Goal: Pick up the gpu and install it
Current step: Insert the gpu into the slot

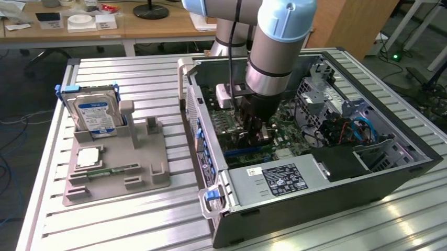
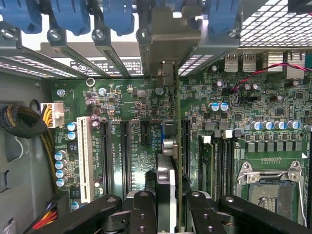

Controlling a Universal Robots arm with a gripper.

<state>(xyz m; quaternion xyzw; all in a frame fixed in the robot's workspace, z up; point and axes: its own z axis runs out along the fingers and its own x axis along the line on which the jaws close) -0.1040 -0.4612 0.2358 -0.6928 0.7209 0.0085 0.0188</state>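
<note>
the gpu (image 2: 171, 161) stands on edge, a thin card seen edge-on with its silver bracket end toward the case's rear slots, low over the green motherboard's expansion slots

hard drive (image 1: 96, 116), grey holder (image 1: 115, 172), computer case (image 1: 391, 172)

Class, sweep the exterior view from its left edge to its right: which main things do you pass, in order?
Hard drive upright in the grey holder → blue latch on the computer case → gripper holding the gpu over the motherboard → blue cables.
</note>
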